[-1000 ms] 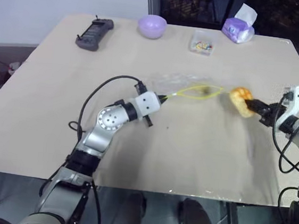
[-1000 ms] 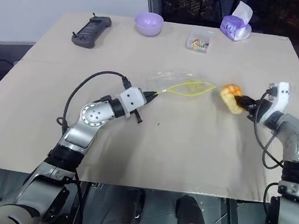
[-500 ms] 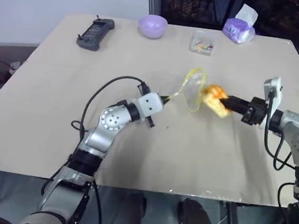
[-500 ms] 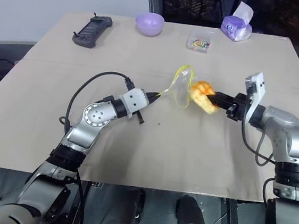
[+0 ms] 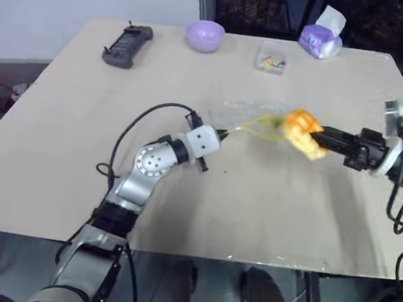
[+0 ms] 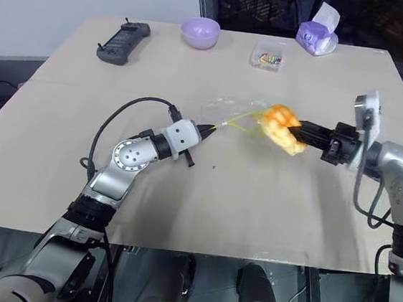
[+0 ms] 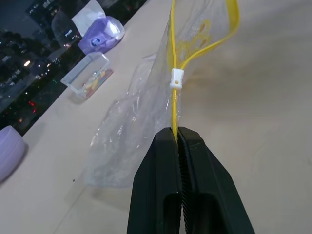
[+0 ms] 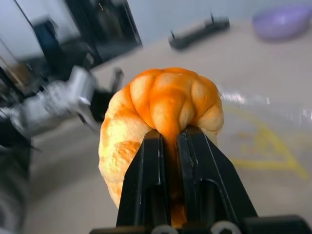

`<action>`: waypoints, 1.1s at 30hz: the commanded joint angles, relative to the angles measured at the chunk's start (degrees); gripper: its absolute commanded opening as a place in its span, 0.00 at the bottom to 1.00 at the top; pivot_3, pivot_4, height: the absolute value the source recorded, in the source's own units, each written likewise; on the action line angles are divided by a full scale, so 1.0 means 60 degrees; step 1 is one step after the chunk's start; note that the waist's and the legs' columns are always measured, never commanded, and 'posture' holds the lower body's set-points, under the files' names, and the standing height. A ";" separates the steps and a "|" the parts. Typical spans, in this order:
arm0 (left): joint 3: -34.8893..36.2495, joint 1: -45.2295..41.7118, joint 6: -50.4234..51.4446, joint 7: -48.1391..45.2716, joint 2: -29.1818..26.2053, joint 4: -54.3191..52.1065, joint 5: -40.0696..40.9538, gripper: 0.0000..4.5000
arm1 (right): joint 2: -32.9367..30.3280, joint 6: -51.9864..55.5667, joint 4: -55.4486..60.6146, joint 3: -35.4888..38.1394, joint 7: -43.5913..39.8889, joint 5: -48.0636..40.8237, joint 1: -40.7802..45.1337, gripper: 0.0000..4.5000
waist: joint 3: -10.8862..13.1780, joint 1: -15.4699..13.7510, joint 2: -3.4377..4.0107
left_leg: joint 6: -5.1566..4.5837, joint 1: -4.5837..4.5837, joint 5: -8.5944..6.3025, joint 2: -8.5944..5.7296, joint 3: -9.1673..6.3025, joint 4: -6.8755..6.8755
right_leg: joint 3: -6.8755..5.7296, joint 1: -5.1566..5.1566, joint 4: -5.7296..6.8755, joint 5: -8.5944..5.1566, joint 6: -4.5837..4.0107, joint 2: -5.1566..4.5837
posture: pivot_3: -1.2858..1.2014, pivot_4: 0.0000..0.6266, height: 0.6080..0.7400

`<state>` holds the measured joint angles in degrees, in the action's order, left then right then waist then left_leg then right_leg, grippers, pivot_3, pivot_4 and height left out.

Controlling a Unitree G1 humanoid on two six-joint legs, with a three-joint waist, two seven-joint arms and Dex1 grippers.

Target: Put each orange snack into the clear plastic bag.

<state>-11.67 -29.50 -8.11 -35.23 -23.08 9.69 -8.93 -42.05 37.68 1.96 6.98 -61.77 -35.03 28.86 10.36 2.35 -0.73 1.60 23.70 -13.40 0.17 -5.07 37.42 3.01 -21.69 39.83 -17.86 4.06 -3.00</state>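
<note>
Left wrist view showed me my left gripper pinched tight on the yellow zip strip of the clear plastic bag, whose crinkly body lay on the table toward the small clear box of colourful bits and the purple tissue pack. From the head cameras I saw my right gripper reaching in level from the right, its fingers clamped on the orange snack, which I held above the table right at the bag's mouth, just beside the yellow loop.
</note>
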 commanded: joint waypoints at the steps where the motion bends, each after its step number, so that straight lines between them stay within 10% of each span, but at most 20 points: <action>1: 0.0011 -0.0177 -0.0181 0.0070 0.0022 -0.0171 0.0015 0.00 | 0.0067 -0.0207 -0.0071 -0.0370 0.0139 0.0406 0.0214 0.01 | 0.0000 -0.0009 0.0000 | 0.0000 0.0003 0.0000 -0.0001 0.0000 0.0000 | 0.0000 -0.0001 -0.0001 0.0000 0.0000 0.0000 | 0.52 0.24 1.00; 21: -0.0629 -0.0277 -0.1494 -0.0578 0.0069 -0.0122 0.0001 0.00 | 0.2498 0.3000 -0.2832 -0.0348 0.4259 0.1562 0.3224 0.01 | 0.0001 0.0013 0.0003 | 0.0002 0.0004 0.0001 0.0001 -0.0003 -0.0003 | 0.0001 -0.0008 0.0001 0.0000 -0.0001 0.0002 | 0.52 0.24 1.00; 31: -0.0608 -0.0316 -0.1470 -0.0394 0.0081 0.0151 -0.0030 0.00 | 0.2825 0.4293 -0.1713 0.0822 0.5368 0.0831 0.3509 0.94 | 0.0001 -0.0013 0.0004 | 0.0001 0.0014 0.0000 -0.0006 -0.0005 -0.0003 | -0.0002 -0.0010 -0.0004 0.0000 -0.0001 -0.0004 | 0.52 0.24 1.00; 33: -0.0594 -0.0314 -0.1455 -0.0357 0.0090 0.0188 -0.0029 0.00 | 0.2374 0.4248 -0.1194 0.0617 0.4706 0.0618 0.3126 0.94 | 0.0001 -0.0017 0.0004 | 0.0000 0.0014 0.0000 -0.0006 -0.0005 -0.0003 | -0.0003 -0.0010 -0.0004 0.0000 -0.0001 -0.0003 | 0.52 0.24 1.00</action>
<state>-15.86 -30.70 -15.69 -38.16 -22.63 11.61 -9.07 -25.93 63.23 -9.27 9.85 -31.06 -29.60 47.95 10.36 2.25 -0.71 1.60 23.80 -13.40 0.14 -5.11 37.40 2.98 -21.75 39.79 -17.86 4.06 -3.01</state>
